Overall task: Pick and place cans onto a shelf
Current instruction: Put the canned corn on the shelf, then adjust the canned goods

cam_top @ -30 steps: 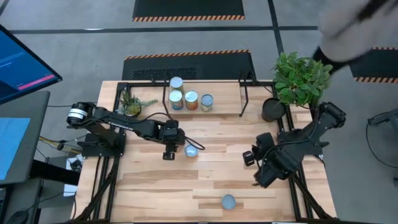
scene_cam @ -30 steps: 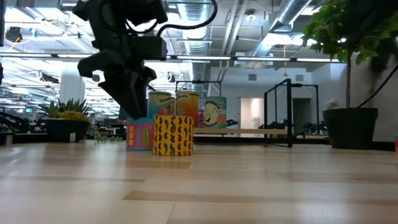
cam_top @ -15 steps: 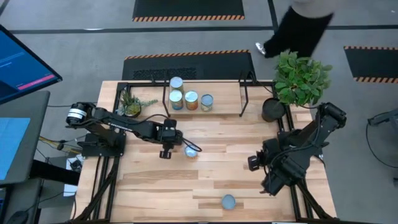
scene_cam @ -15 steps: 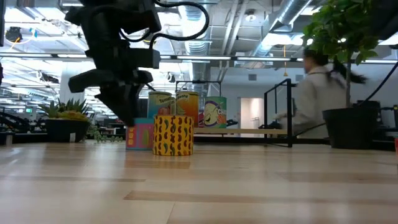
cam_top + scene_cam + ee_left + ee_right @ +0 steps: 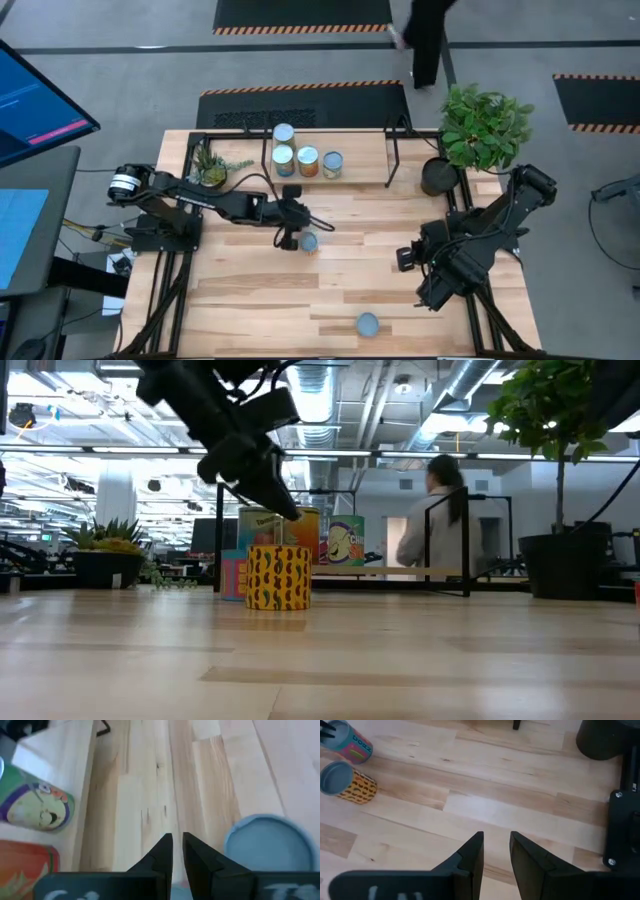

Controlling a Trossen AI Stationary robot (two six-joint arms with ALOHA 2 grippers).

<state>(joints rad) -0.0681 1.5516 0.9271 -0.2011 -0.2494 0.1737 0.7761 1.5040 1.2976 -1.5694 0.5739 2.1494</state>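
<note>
So, the biggest thing here is the counter (image 5: 340, 290), a light plank top with black framing at both ends. At its far edge sits the shelf (image 5: 360, 152), a small wooden board on thin black legs, with four cans on it: one (image 5: 283, 133) toward the back and three in a row in front, the left one (image 5: 283, 156), the middle one (image 5: 307, 160) and the right one (image 5: 332, 163).

A leafy plant (image 5: 485, 125) in a dark pot (image 5: 438, 176) stands at the far right corner, and a smaller plant (image 5: 210, 165) sits just left of the shelf.

The left arm reaches across the middle of the counter, and the left gripper (image 5: 290, 238) is just beside a blue-topped can (image 5: 308, 241), on its left. In the left wrist view the jaws are nearly together with nothing between them, and that can (image 5: 265, 842) sits off to one side of them, not in the grip. The right arm is parked over the right side with the right gripper (image 5: 495, 845) above bare wood, jaws a bit apart and holding nothing.

Another can (image 5: 367, 324) stands alone near the front edge.

A person (image 5: 425, 35) is walking on the floor beyond the counter.
</note>
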